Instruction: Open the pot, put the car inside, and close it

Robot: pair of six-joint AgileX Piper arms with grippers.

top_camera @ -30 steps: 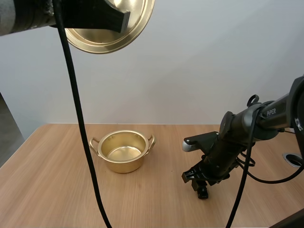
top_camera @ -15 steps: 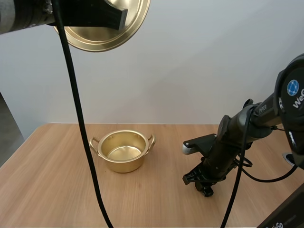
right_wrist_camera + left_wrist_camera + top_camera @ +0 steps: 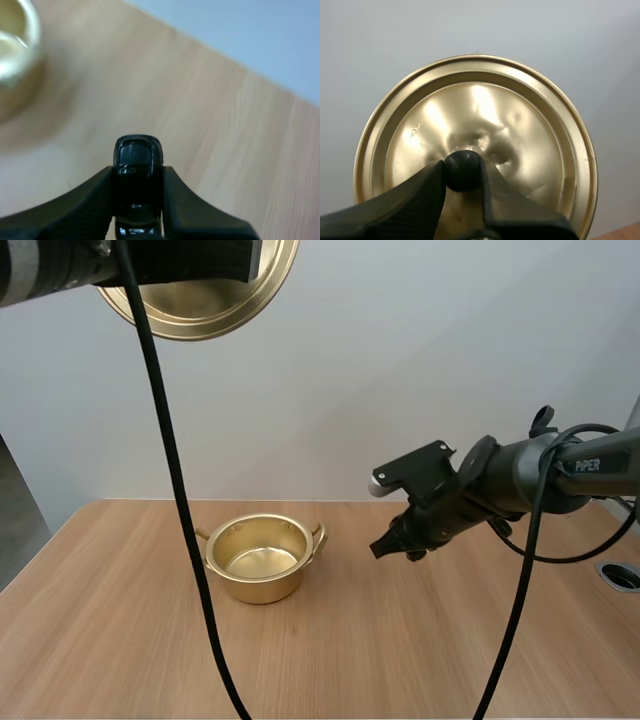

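A gold pot (image 3: 261,558) stands open on the wooden table (image 3: 120,640), left of centre. Its gold lid (image 3: 200,300) hangs high above the table, and my left gripper (image 3: 463,172) is shut on the lid's black knob (image 3: 462,170). My right gripper (image 3: 392,545) is in the air to the right of the pot, shut on a small black toy car (image 3: 137,160). In the right wrist view the car sits pinched between the fingers (image 3: 90,200), with the pot (image 3: 15,60) off to one side below.
A round grey hole (image 3: 620,575) is set in the table near its right edge. The table's left edge (image 3: 30,560) drops off beside the pot.
My right gripper has risen from the table surface with the car and moved left toward the pot. The lid in my left gripper has shifted slightly left and up.
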